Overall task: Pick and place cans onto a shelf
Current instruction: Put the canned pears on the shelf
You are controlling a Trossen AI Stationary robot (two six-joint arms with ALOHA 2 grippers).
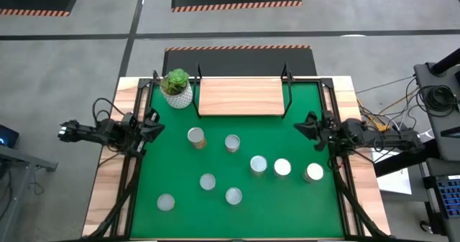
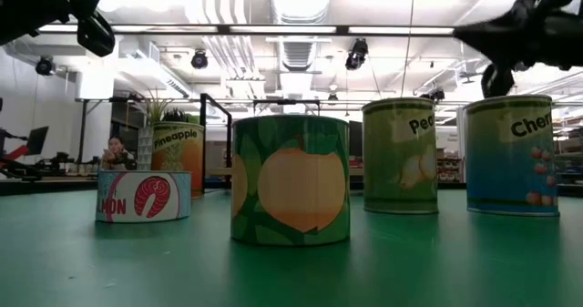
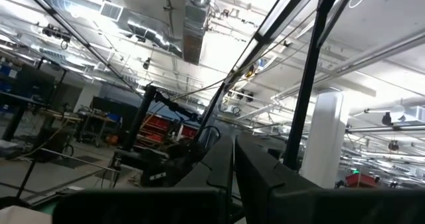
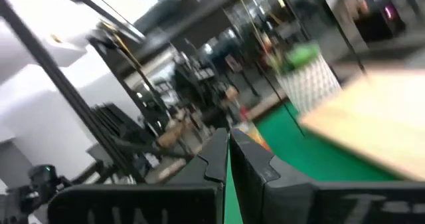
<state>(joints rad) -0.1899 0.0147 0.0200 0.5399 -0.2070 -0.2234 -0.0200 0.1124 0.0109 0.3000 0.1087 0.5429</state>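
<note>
Task not started: shelf (image 1: pixel 240 97) at 12 o'clock bare, 8 cans (image 1: pixel 232 143) loose on mat twd 6. Left claw (image 1: pixel 154 127), right claw (image 1: pixel 303 126) clenched, empty, at tabletop sides.

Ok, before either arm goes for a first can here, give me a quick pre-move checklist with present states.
1. Shelf free of cans: ok, its board is bare.
2. Cans on the mat: ok, eight upright, nearest the shelf one beside another.
3. Left gripper empty: ok, shut on nothing, at the mat's left edge.
4. Right gripper empty: ok, shut, at the right edge.
5. Jaws ready to grasp: not ok, both must open first.
6. Plant pot off the shelf: ok, beside its left end.
</note>
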